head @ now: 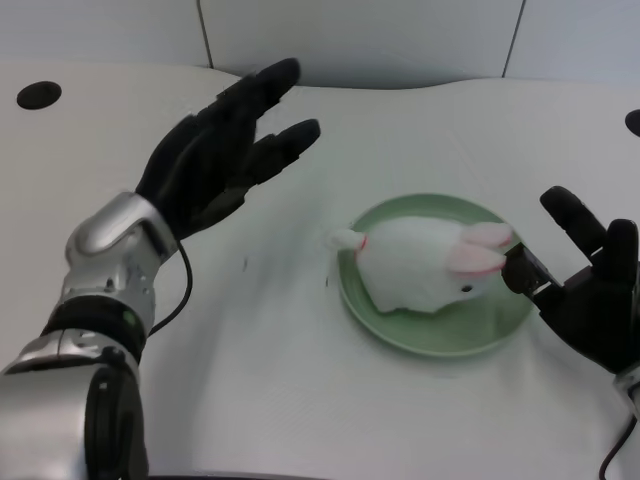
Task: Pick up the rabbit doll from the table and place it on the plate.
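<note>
White rabbit doll (425,262) on the green plate (400,335), well apart from the left hand's (210,160) spread, released fingers (290,138).

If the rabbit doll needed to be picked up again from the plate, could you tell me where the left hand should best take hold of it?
Probably around the plump white body of the rabbit doll, coming from above and the plate's left side. The doll lies on its belly, ears toward the right hand, so its broad middle is exposed. The left hand is open with fingers spread.
</note>
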Robot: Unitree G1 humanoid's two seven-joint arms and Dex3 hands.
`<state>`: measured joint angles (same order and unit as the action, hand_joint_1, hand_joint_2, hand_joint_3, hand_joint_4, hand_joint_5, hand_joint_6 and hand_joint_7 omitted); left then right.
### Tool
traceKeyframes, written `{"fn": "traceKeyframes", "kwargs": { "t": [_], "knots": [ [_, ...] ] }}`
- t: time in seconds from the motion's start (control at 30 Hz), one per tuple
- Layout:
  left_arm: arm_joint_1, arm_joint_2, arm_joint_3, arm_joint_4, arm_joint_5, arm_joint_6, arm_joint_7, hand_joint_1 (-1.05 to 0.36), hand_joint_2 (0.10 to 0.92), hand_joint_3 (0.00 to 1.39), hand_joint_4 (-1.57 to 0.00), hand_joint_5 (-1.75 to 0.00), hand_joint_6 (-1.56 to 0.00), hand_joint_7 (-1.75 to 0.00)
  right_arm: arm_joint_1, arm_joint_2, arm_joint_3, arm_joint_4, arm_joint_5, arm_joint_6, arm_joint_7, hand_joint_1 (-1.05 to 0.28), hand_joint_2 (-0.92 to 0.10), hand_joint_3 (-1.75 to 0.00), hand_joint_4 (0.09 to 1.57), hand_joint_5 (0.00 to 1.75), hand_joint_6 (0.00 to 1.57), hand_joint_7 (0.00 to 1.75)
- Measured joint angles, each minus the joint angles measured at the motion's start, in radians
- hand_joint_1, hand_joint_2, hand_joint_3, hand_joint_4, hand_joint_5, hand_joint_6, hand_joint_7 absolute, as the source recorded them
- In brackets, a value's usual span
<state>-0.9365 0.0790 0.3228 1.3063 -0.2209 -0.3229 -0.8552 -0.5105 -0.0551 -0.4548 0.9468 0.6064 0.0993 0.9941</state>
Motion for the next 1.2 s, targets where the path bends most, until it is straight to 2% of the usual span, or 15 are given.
{"fn": "traceKeyframes", "kwargs": {
  "t": [0.1, 0.13, 0.17, 0.2, 0.27, 0.3, 0.33, 0.37, 0.4, 0.5, 0.6, 0.97, 1.2],
  "knots": [
    [0.083, 0.015, 0.062, -0.019, -0.076, 0.039, -0.071, -1.05, 0.921, 0.66, -0.30, -0.22, -0.16, -0.07, -0.009, -0.006, -0.001, 0.021, 0.000, 0.000, 0.018, -0.69, -0.92, -0.38, 0.60, 1.75, 0.71, 1.39],
    [0.119, 0.016, 0.078, -0.021, -0.097, 0.053, -0.082, -1.05, 0.921, 0.65, -0.33, -0.24, -0.19, -0.08, -0.009, -0.012, -0.002, 0.028, 0.000, 0.000, 0.022, -0.69, -0.92, -0.38, 0.60, 1.75, 0.71, 1.39],
    [0.155, 0.016, 0.091, -0.022, -0.112, 0.070, -0.086, -1.05, 0.921, 0.64, -0.35, -0.34, -0.27, -0.07, -0.009, -0.020, -0.003, 0.034, 0.000, 0.000, 0.022, -0.69, -0.92, -0.38, 0.60, 1.75, 0.71, 1.39],
    [0.186, 0.016, 0.104, -0.025, -0.128, 0.092, -0.087, -1.04, 0.921, 0.59, -0.35, -0.63, -0.41, -0.06, -0.010, -0.024, -0.004, 0.037, 0.000, 0.000, 0.022, -0.69, -0.92, -0.37, 0.60, 1.75, 0.72, 1.39],
    [0.231, 0.015, 0.131, -0.031, -0.158, 0.138, -0.086, -1.00, 0.921, 0.54, -0.38, -0.94, -0.57, -0.09, -0.010, -0.027, -0.004, 0.039, 0.000, 0.001, 0.022, -0.69, -0.92, -0.36, 0.61, 1.75, 0.72, 1.40],
    [0.246, 0.012, 0.141, -0.039, -0.174, 0.154, -0.085, -0.96, 0.921, 0.51, -0.38, -1.17, -0.67, -0.14, -0.010, -0.027, -0.003, 0.040, 0.000, 0.002, 0.021, -0.69, -0.92, -0.36, 0.61, 1.75, 0.73, 1.40],
    [0.259, 0.009, 0.151, -0.053, -0.186, 0.162, -0.083, -0.91, 0.921, 0.49, -0.33, -1.44, -0.61, -0.50, -0.011, -0.027, -0.003, 0.041, 0.000, 0.003, 0.020, -0.69, -0.92, -0.35, 0.61, 1.75, 0.73, 1.40],
    [0.271, 0.006, 0.157, -0.067, -0.193, 0.168, -0.076, -0.87, 0.921, 0.47, -0.30, -1.62, -0.47, -0.94, -0.013, -0.027, -0.003, 0.042, 0.000, 0.003, 0.020, -0.70, -0.92, -0.34, 0.62, 1.75, 0.73, 1.39],
    [0.284, 0.002, 0.159, -0.083, -0.201, 0.174, -0.069, -0.84, 0.921, 0.46, -0.29, -1.68, -0.42, -1.11, -0.014, -0.027, -0.003, 0.042, 0.000, 0.003, 0.020, -0.70, -0.92, -0.34, 0.62, 1.75, 0.74, 1.39],
    [0.331, -0.008, 0.160, -0.120, -0.211, 0.184, -0.032, -0.77, 0.921, 0.47, -0.29, -1.74, -0.31, -1.46, -0.015, -0.027, -0.002, 0.042, 0.000, 0.002, 0.019, -0.70, -0.92, -0.34, 0.62, 1.75, 0.73, 1.39],
    [0.361, -0.015, 0.155, -0.134, -0.212, 0.197, -0.006, -0.75, 0.921, 0.48, -0.31, -1.75, -0.27, -1.56, -0.015, -0.027, -0.003, 0.043, -0.001, 0.002, 0.019, -0.69, -0.92, -0.35, 0.61, 1.75, 0.72, 1.39],
    [0.369, -0.016, 0.141, -0.142, -0.211, 0.205, 0.012, -0.76, 0.921, 0.46, -0.33, -1.75, -0.25, -1.61, -0.018, -0.031, -0.002, 0.055, -0.003, -0.011, 0.020, -0.71, -0.92, -0.37, 0.59, 1.75, 0.71, 1.40],
    [0.369, -0.015, 0.129, -0.142, -0.210, 0.201, 0.012, -0.76, 0.921, 0.42, -0.35, -1.75, -0.25, -1.61, -0.018, -0.031, -0.002, 0.056, -0.003, -0.011, 0.020, -0.70, -0.92, -0.37, 0.61, 1.75, 0.71, 1.42]
  ]
}}
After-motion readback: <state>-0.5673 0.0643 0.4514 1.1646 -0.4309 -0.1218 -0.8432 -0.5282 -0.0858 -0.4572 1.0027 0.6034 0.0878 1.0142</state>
